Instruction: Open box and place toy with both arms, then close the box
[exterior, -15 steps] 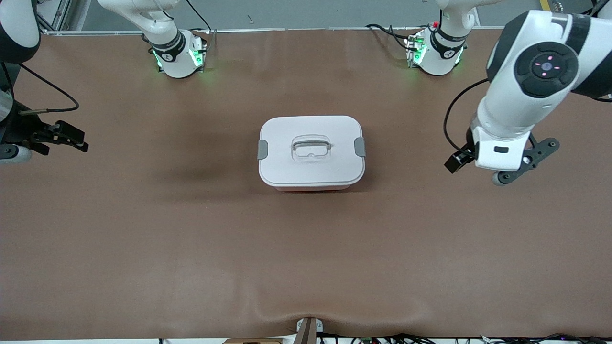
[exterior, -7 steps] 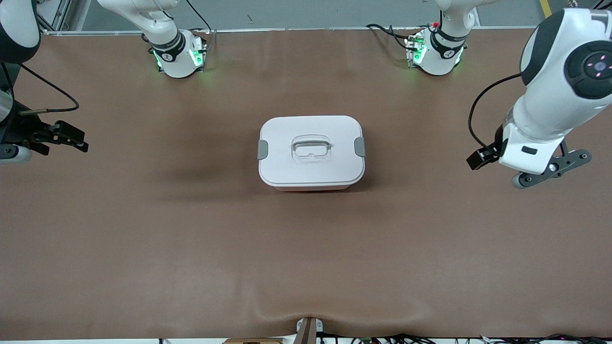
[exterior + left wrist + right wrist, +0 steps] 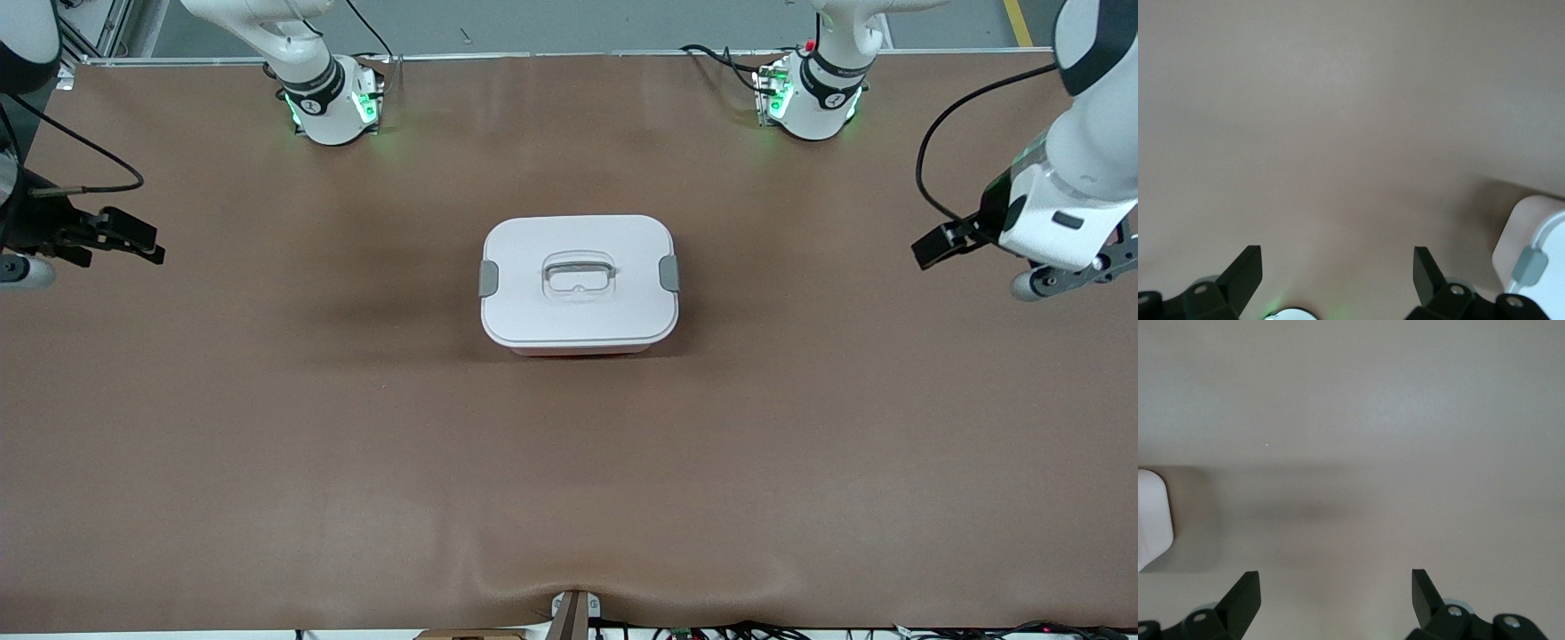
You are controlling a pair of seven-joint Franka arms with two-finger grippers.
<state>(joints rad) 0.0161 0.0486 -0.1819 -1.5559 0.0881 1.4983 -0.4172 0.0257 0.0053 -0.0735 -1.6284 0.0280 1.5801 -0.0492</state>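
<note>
Box [image 3: 579, 283] sits mid-tabletop [image 3: 356, 444], about halfway btwn the two arm bases and a bit nearer them than the front camera. Pale-pink tub w/ white lid [image 3: 578, 311] seated flat on top, lid on. Long axis runs from the right arm's end of the tabletop to the left arm's end; one grey clip [image 3: 488, 278] at the right-arm end, the other clip [image 3: 669, 273] at the left-arm end, both lying against the lid edge. Recessed handle [image 3: 579, 271] in the lid centre, its length along the same axis. Contents can't be made out through the lid; only a thin pink strip of tub wall shows under the lid edge nearest the front camera.

Left hand [image 3: 1338, 273] is up over bare tabletop toward the left arm's end, well apart from the box. Fingers spread wide, nothing btwn them. Left wrist view catches a corner of the box w/ a grey clip at frame edge.

Right hand [image 3: 1336, 595] is over bare tabletop toward the right arm's end, also well clear of the box. Fingers wide apart, holding nothing. A sliver of white lid shows at that wrist view's edge.
</note>
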